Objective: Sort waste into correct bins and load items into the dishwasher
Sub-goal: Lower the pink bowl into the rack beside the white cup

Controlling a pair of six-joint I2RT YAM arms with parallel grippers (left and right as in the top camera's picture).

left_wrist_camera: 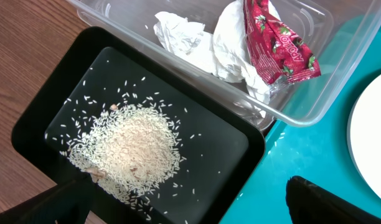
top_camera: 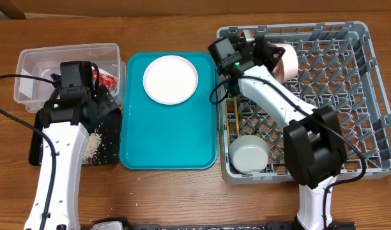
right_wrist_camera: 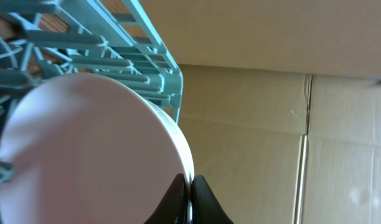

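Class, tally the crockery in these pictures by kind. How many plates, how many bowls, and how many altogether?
Plates: 1, the white plate
Bowls: 2, the pink bowl and the white bowl
Total: 3

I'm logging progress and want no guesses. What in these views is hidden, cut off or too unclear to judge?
Overhead: the left arm covers much of the black tray, hiding part of the rice.
Left wrist: the white plate is cut off by the right edge.
Right wrist: the pink bowl fills the lower left of the view, hiding most of the dish rack.
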